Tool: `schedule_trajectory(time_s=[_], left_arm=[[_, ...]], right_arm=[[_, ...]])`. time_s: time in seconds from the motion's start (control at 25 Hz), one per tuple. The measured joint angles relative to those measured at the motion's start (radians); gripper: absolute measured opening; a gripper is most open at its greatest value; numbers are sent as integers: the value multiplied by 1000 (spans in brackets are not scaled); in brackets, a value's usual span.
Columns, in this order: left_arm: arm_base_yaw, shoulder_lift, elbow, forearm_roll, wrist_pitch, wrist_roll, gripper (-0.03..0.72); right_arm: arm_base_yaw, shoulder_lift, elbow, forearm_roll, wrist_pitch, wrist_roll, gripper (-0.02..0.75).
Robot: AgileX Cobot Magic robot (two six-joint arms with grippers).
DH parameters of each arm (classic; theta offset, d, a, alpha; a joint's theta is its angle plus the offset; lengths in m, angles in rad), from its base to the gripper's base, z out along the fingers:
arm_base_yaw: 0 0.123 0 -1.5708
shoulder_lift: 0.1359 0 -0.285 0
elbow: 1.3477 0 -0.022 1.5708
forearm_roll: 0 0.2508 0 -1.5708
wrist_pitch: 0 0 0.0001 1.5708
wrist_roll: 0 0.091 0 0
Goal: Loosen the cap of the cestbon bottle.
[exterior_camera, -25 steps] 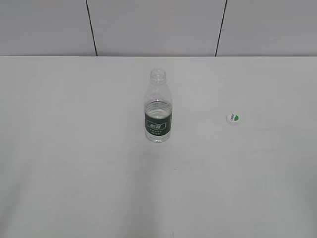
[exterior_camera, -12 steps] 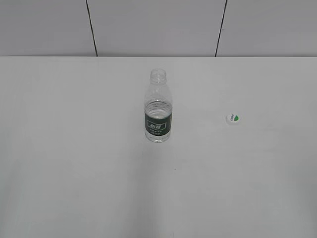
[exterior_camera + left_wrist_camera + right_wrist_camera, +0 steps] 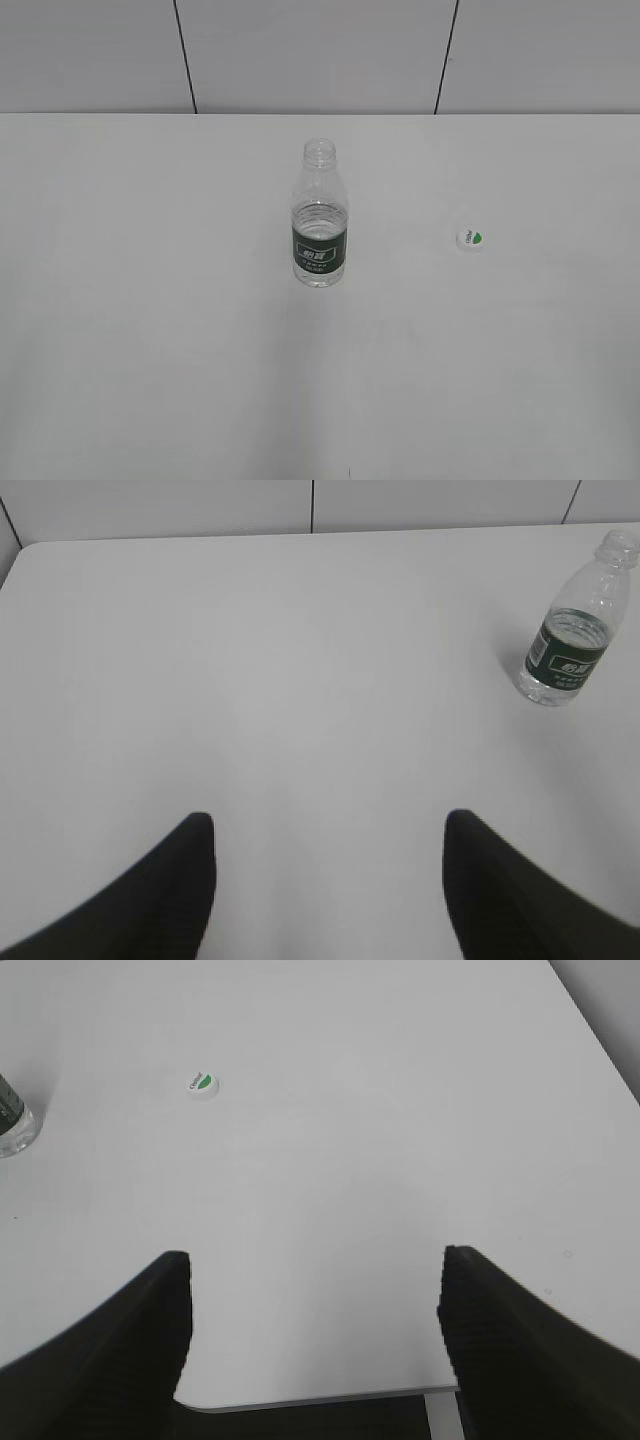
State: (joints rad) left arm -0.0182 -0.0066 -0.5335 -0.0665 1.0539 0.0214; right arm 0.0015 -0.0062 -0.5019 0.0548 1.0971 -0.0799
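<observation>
The cestbon bottle (image 3: pixel 320 225) stands upright mid-table, clear with a dark green label, its neck open with no cap on it. It also shows at the right edge of the left wrist view (image 3: pixel 572 630) and its base shows at the left edge of the right wrist view (image 3: pixel 12 1125). The white cap (image 3: pixel 470 238) with a green mark lies on the table to the bottle's right, also in the right wrist view (image 3: pixel 202 1084). My left gripper (image 3: pixel 328 825) is open and empty, well short of the bottle. My right gripper (image 3: pixel 315 1260) is open and empty above the table's near edge. Neither arm shows in the exterior view.
The white table (image 3: pixel 150 330) runs back to a tiled wall (image 3: pixel 310 50). The table's near edge and a rounded corner (image 3: pixel 300 1400) show in the right wrist view, its right edge (image 3: pixel 600 1050) slanting away.
</observation>
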Motion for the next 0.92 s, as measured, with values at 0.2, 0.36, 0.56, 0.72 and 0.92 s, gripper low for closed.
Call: schedule_trajectory(time_s=[0.2,0.36,0.56,0.72,0.92], left_arm=[[0,0,0,0,0,0,436],[0,0,0,0,-1,0,436],[0,0,0,0,-2,0,435],[0,0,0,1,-2,0,435],[0,0,1,2,-2,0,417]], right_arm=[[0,0,0,0,0,0,592],[0,0,0,0,0,0,592],[0,0,0,-1,0,0,592],[0,0,0,-1,0,0,592],[0,0,0,-1,0,0,592]])
